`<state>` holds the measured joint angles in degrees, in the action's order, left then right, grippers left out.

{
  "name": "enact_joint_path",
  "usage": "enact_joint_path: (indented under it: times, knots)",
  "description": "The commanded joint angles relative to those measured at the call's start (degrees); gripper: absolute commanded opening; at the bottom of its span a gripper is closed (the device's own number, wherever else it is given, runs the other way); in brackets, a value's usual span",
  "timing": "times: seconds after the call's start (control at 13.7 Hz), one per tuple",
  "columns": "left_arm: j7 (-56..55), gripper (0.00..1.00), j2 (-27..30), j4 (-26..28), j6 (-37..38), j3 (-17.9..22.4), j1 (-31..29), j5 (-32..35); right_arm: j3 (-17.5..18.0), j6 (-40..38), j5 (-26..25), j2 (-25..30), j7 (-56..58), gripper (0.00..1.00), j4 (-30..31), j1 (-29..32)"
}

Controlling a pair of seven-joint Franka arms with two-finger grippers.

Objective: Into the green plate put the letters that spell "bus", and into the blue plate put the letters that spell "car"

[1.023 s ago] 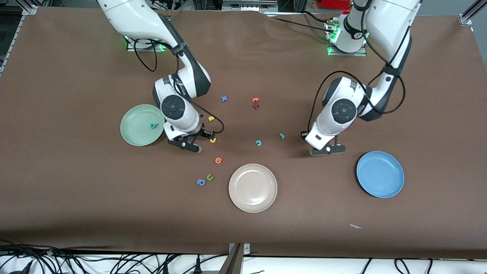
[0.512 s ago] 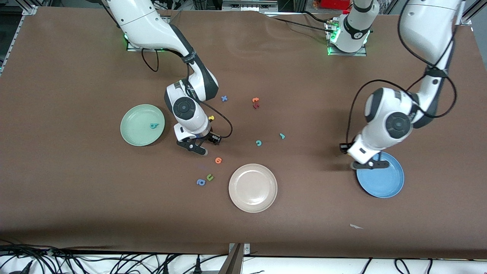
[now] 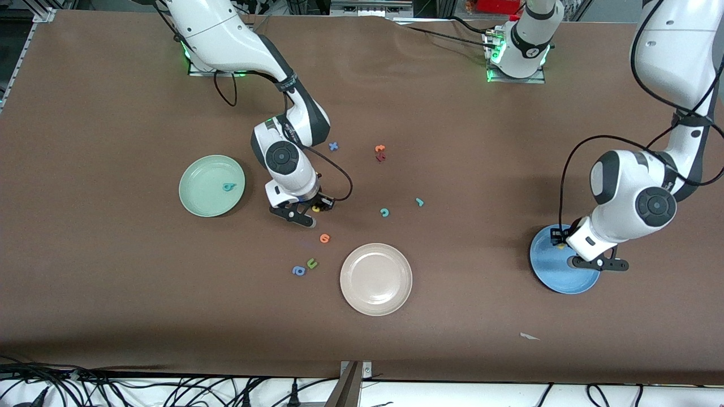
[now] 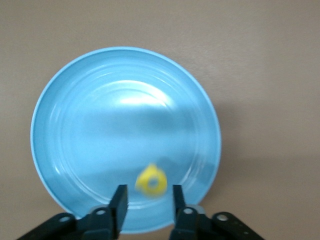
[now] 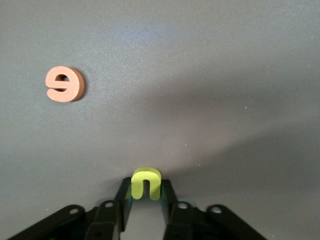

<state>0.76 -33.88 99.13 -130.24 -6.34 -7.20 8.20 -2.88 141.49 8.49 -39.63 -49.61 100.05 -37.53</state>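
— Two grippers working at once? What is the right gripper [image 5: 146, 200] doing?
— It is pinching the yellow u [image 5: 146, 183] between its fingertips, low over the table [image 3: 113, 294] near the orange round letter [image 5: 64, 84].
— And the left gripper [image 4: 148, 204]?
— It is hanging over the blue plate [image 4: 90, 125], jaws parted a little, with the yellow a [image 4: 151, 182] showing loose between the fingertips above the plate's floor.
— Where are the other letters sitting?
— The teal b [image 3: 228, 186] is lying in the green plate [image 3: 198, 198]; the teal c [image 3: 384, 212] and teal r [image 3: 419, 201] are lying on the table between the arms
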Motion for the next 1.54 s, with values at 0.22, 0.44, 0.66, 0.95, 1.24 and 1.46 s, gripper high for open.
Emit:
enact_joint_path:
  times: [0.22, 0.44, 0.66, 0.95, 1.24, 1.46]
  knots:
    - [-1.1, 1.0, -1.5, -3.6, 1.1, -1.2, 0.4, 1.7, -1.2, -3.7, -0.1, 0.7, 2.5, 0.14, -1.0, -0.2]
    - [-13.7, 1.0, -0.8, -2.5, 1.8, -6.4, 1.7, 1.6, -5.1, -14.0, -0.1, 4.8, 11.9, 0.14, -0.4, -0.2]
    - [-27.1, 1.0, -0.9, -1.1, 2.6, -13.4, 3.1, 1.7, -9.9, -25.4, 0.0, 9.5, 25.8, 0.16, 3.4, -0.2]
    - [-47.7, 1.0, -0.8, 1.2, 2.5, -13.8, 13.0, 1.8, -18.5, -18.5, 0.2, 17.9, 43.4, 0.21, 19.8, -0.2]
    - [-57.7, 1.0, 1.2, 8.7, -4.4, -14.4, 17.0, 2.3, -21.4, -18.7, 0.7, 17.9, 44.9, 1.0, 20.9, -0.3]
    - [-61.4, 0.97, 1.3, 11.8, -10.3, -14.8, 18.3, 2.5, -17.8, -18.8, 1.9, 18.2, 37.4, 1.0, 19.1, -0.5]
